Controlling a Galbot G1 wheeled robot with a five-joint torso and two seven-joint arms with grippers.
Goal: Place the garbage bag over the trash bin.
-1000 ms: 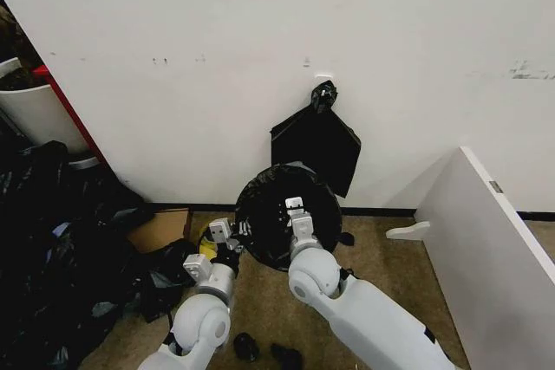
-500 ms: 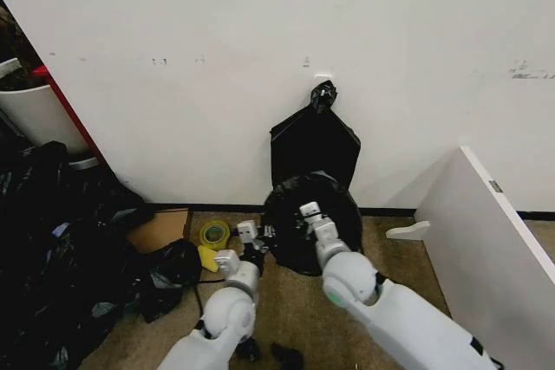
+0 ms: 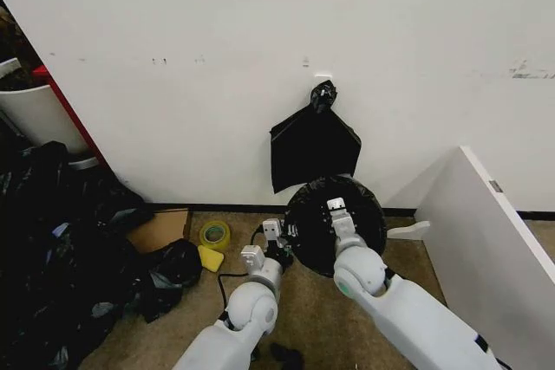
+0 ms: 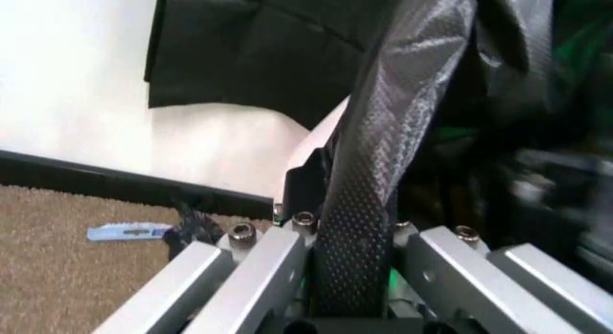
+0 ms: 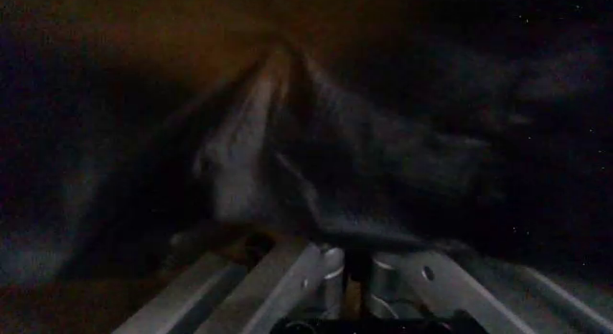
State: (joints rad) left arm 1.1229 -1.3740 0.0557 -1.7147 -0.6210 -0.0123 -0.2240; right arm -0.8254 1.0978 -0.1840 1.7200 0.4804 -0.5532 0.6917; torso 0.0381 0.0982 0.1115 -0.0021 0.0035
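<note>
Left wrist view: my left gripper pinches the bag; thin film could tear on the bin rim.

- The garbage bag, glossy crinkled black plastic, drapes over the bin's mouth by the far wall.
- The trash bin shows a cream sliver beneath it.

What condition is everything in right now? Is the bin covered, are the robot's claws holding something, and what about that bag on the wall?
Garbage bag: stretched over the bin's top, pinched by both grippers.
Trash bin: wrapped in the bag, one pale patch of wall showing.
Left gripper: shut on the bag's edge.
Right gripper: shut on bag plastic.
Flat black bag: hanging on the wall, knotted at top.
Tape roll: lying flat on the carpet.
</note>
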